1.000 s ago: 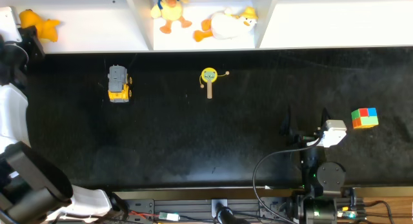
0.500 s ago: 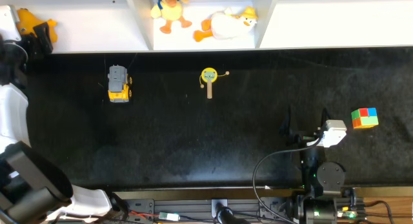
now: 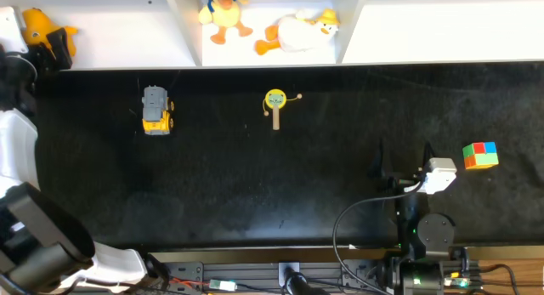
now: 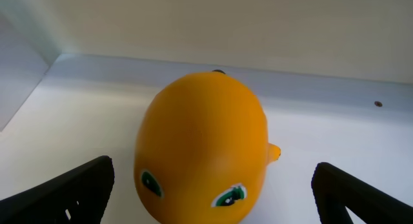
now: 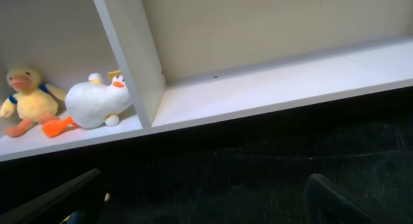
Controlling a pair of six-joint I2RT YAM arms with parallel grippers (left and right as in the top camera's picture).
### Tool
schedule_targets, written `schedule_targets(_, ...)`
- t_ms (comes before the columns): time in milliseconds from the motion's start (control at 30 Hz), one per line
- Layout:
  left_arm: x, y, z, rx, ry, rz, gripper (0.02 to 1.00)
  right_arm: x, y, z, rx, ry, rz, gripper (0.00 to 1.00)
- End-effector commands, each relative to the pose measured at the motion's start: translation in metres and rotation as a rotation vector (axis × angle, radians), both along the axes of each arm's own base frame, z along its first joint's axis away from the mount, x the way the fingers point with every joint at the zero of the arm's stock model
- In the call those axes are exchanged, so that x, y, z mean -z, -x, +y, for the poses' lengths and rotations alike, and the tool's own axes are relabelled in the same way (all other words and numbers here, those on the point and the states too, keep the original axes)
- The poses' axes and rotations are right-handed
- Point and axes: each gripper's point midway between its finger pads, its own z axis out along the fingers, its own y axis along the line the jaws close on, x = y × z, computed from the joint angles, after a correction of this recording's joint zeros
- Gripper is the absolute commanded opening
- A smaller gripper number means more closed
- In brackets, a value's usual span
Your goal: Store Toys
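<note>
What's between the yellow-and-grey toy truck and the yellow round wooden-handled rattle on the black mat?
Nothing. In the top view, the stretch of black mat between the yellow-and-grey toy truck and the yellow round wooden-handled rattle is bare.

Black matte tabletop point(image 3: 280, 193) stretches wide in front of me, a faint dusty sheen on it. Along its far edge stands a white shelf unit point(image 3: 442, 31), upright dividers point(image 5: 129, 62) splitting it into open bays. Plain pale back panel point(image 5: 277, 24), evenly lit, soft shadows in the corners. Wooden strip point(image 3: 518, 278) at the near edge.
</note>
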Motion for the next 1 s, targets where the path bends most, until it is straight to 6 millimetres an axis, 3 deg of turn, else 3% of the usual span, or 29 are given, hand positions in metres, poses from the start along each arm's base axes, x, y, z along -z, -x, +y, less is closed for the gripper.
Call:
schedule_targets(33, 0.001, -0.005, -0.001, 0.005, 0.001, 0.0, 0.996, 0.003, 0.0, -0.001, 0.005, -0.003, -0.002, 0.993)
schedule_targets(233, -0.006, 0.006, -0.007, -0.001, -0.002, 0.032, 0.998, 0.003, 0.0, -0.001, 0.005, -0.003, -0.002, 0.996)
schedule_targets(633, -0.012, 0.06, -0.025, -0.021, -0.068, 0.092, 0.998, 0.003, 0.0, -0.001, 0.005, -0.003, -0.002, 0.996)
schedule_targets(900, 0.009, 0.114, -0.058, -0.018, -0.027, 0.109, 0.998, 0.003, 0.0, -0.001, 0.005, -0.003, -0.002, 0.996)
schedule_targets(1000, 0.025, 0.13, -0.068, -0.038, 0.045, 0.144, 0.998, 0.003, 0.0, -0.001, 0.005, -0.003, -0.002, 0.996)
